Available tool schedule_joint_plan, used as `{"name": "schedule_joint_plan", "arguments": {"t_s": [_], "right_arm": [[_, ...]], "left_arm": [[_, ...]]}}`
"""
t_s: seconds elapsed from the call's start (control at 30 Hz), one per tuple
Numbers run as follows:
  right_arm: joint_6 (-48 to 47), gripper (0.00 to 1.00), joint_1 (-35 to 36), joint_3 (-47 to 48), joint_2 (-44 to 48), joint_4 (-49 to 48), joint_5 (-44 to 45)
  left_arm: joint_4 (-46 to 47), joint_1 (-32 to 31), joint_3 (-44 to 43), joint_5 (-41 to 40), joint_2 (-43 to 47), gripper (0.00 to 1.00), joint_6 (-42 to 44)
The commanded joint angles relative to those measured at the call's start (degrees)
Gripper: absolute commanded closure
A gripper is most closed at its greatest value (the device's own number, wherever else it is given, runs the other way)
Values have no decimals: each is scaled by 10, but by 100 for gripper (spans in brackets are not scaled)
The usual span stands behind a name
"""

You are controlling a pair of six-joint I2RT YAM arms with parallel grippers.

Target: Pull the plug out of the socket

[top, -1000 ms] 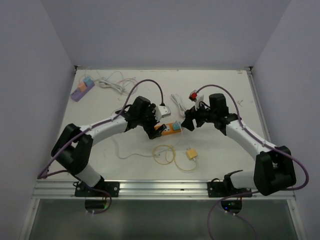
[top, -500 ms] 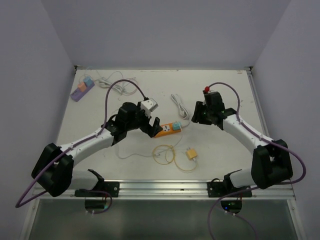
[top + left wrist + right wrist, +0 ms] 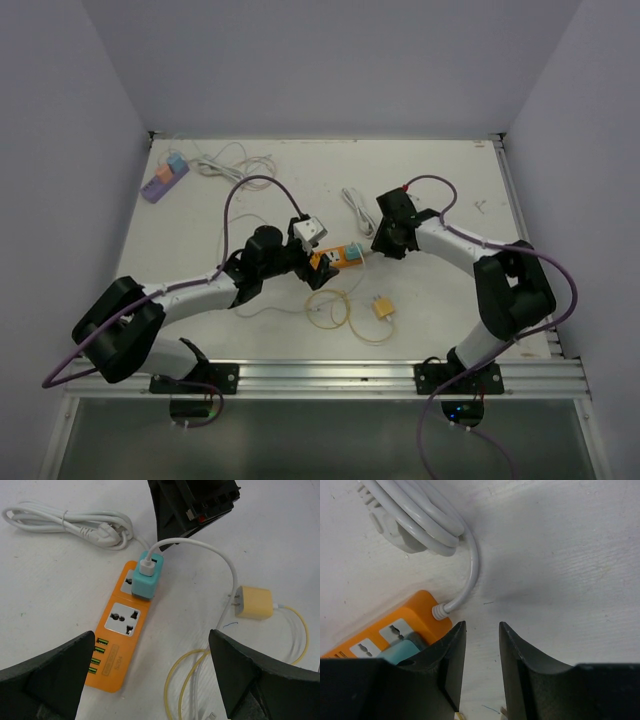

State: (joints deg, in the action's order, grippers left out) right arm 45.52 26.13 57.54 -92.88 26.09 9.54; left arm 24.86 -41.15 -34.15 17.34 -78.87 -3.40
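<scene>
An orange power strip (image 3: 336, 259) lies mid-table with a teal plug (image 3: 350, 251) seated in its far socket. The left wrist view shows the strip (image 3: 117, 645) and the plug (image 3: 145, 580), which has a white USB cable in its top. My left gripper (image 3: 314, 262) (image 3: 155, 680) hovers wide open over the strip's near end, holding nothing. My right gripper (image 3: 384, 243) (image 3: 482, 630) is at the strip's cord end (image 3: 412, 615), its jaws narrowly apart over bare table. The left finger (image 3: 445, 655) stands beside the teal plug (image 3: 412, 647).
A yellow charger (image 3: 383, 307) (image 3: 255, 602) and looped yellow cable (image 3: 328, 309) lie near the strip. The strip's bundled white cord (image 3: 357, 208) (image 3: 415, 515) lies behind it. A purple strip (image 3: 164, 179) and a white cable coil (image 3: 232, 164) sit far left.
My right gripper's jaws have narrowed and its arm has folded in toward the strip's cord end. The left arm has risen a little and still holds its gripper wide open by the strip.
</scene>
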Motion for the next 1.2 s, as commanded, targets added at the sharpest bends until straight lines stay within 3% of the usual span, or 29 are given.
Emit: {"name": "schedule_joint_plan", "arguments": {"t_s": [0.0, 0.3, 0.63, 1.17], "right_arm": [[47, 62, 7, 30, -18, -10, 14], [96, 60, 7, 37, -52, -33, 2], [138, 63, 7, 35, -78, -69, -25], [187, 64, 8, 54, -104, -50, -48]], "left_arm": [[95, -3, 1, -13, -7, 0, -4], [99, -3, -17, 9, -55, 0, -7], [121, -3, -38, 16, -94, 0, 54], [138, -7, -66, 32, -153, 0, 88]]}}
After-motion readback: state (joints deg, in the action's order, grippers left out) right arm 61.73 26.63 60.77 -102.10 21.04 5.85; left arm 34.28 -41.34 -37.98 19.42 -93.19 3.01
